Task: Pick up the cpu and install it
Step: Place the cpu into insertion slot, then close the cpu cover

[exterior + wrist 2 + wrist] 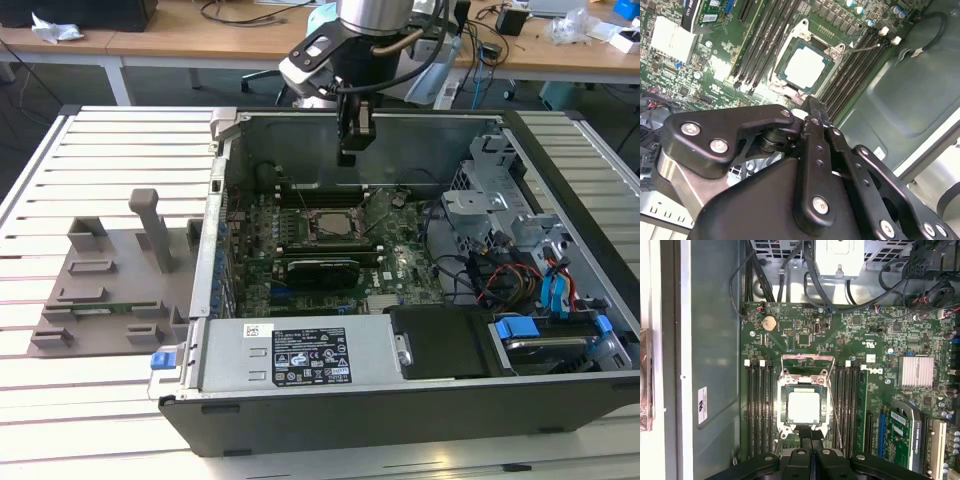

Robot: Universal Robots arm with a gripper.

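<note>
Slatted table (100, 140); claw (347, 157) over case (400, 412); both wrist views: cpu (803, 407) in socket (782, 412).

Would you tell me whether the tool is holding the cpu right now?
No, in the first wrist view the cpu lies in the motherboard socket, apart from the tool.

Computer case (450, 410) lies open-topped, clear air under the gripper (347, 157) straight down to the cpu (804, 407); raised load frame (807, 357) stands at one edge, low memory slots (760, 410) flank two sides, graphics card (320, 268) near, drive cage (478, 200) and cable tangle (495, 280) well apart toward the exterior view's right.
</note>
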